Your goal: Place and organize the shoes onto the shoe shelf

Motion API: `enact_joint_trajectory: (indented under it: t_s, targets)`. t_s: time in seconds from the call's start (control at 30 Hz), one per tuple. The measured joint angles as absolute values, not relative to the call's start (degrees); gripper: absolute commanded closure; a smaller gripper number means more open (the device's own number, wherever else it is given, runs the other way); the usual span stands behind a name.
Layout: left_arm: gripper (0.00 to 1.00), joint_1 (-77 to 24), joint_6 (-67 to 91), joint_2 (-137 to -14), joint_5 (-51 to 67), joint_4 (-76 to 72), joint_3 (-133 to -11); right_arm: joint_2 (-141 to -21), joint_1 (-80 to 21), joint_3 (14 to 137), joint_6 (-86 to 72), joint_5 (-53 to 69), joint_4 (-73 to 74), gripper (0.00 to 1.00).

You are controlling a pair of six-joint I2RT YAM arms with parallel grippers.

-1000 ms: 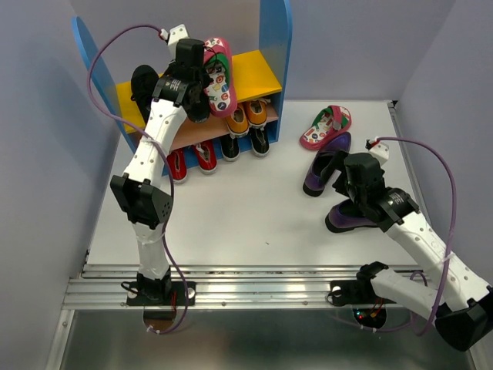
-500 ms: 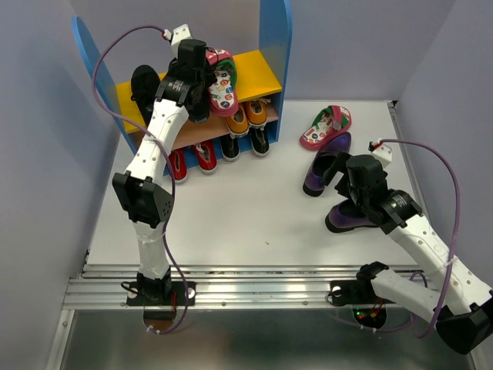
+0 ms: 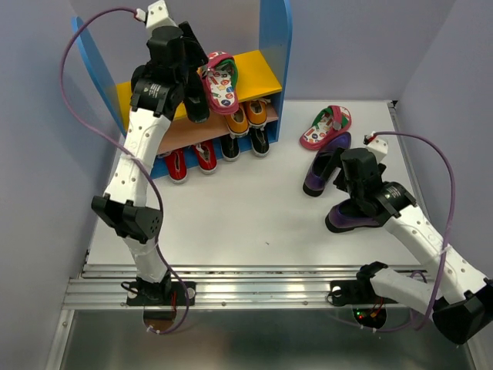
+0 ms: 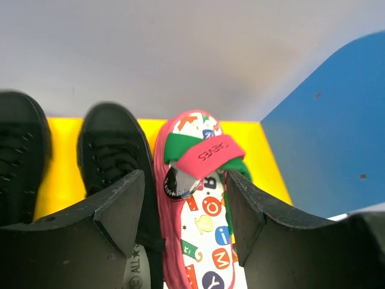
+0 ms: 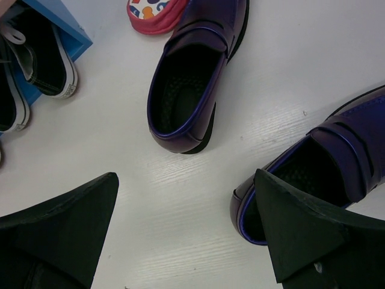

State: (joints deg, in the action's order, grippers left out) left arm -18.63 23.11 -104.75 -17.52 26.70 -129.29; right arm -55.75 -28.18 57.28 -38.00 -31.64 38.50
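Observation:
A pink flip-flop point(image 4: 201, 223) with a green strap lies on the yellow top board point(image 4: 60, 162) of the shoe shelf, right beside a black sneaker point(image 4: 114, 150). My left gripper point(image 4: 183, 205) hovers over it, open, one finger on each side and gaps showing; from above, the left gripper point(image 3: 202, 100) stands at the shelf's top tier. The other flip-flop point(image 3: 325, 127) and two dark purple loafers point(image 3: 325, 166) point(image 3: 358, 218) sit on the table. My right gripper point(image 5: 186, 223) is open and empty between the loafers point(image 5: 192, 78) point(image 5: 337, 162), its right finger over the nearer one's heel.
The lowest board holds red shoes point(image 3: 177, 164) and black-white sneakers point(image 3: 229, 146), the middle one orange shoes point(image 3: 237, 119). Tall blue side panels point(image 3: 275, 38) flank the shelf. A second black sneaker point(image 4: 21, 150) stands at the top board's left. Grey walls enclose the table point(image 3: 231, 216).
My left gripper has opened off the flip-flop and lifted up and back; the flip-flop now rests on the top board. The right arm has barely shifted.

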Motion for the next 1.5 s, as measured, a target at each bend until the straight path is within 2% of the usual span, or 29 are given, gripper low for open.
enact_joint_trajectory:
  t_s: [0.13,0.27,0.47,0.5,0.53,0.6,0.87,1.03,1.27,1.37,1.47,1.5]
  targets:
    - [0.33,-18.7,21.1,-99.0,-18.1,24.1,-127.0,-59.7,-28.2,57.7,-36.6,-32.7,38.0,0.0]
    - [0.33,-19.4,19.7,-91.7,-18.6,21.4,-119.7,-64.7,-27.8,60.4,-34.3,-33.3,36.2,0.0]
    - [0.34,-22.4,18.5,-83.4,-18.3,19.5,-106.8,-74.7,-20.5,67.9,-30.9,-29.9,30.2,0.0]
    - [0.43,-22.9,18.4,-82.6,-18.3,19.6,-105.2,-76.9,-18.1,69.1,-30.4,-28.7,28.9,0.0]
    - [0.46,-23.3,18.2,-81.5,-18.1,19.3,-102.9,-78.8,-16.6,70.4,-30.1,-27.9,28.6,0.0]
    - [0.48,-24.3,17.6,-79.4,-17.8,19.4,-98.9,-83.4,-13.1,73.5,-29.7,-25.0,27.9,0.0]
    - [0.42,-27.2,16.5,-67.2,-17.5,21.1,-84.4,-101.8,-5.5,85.8,-29.1,-17.0,26.2,0.01]
    - [0.39,-27.3,17.0,-57.5,-17.1,22.8,-76.9,-111.8,-5.6,94.7,-27.8,-16.7,26.3,0.07]
    - [0.39,-27.3,17.5,-51.8,-15.4,24.6,-74.3,-127.7,-5.6,110.5,-26.6,-18.6,26.4,0.16]
    - [0.39,-27.3,17.9,-51.1,-15.2,26.2,-74.2,-133.8,-5.6,117.0,-26.5,-19.8,26.9,0.31]
    - [0.39,-27.3,18.5,-50.2,-15.0,27.8,-73.3,-138.3,-5.6,122.3,-26.6,-20.9,28.1,0.64]
    - [0.39,-27.3,18.7,-50.0,-15.0,28.1,-72.9,-139.3,-5.6,123.4,-26.5,-21.2,28.4,0.83]
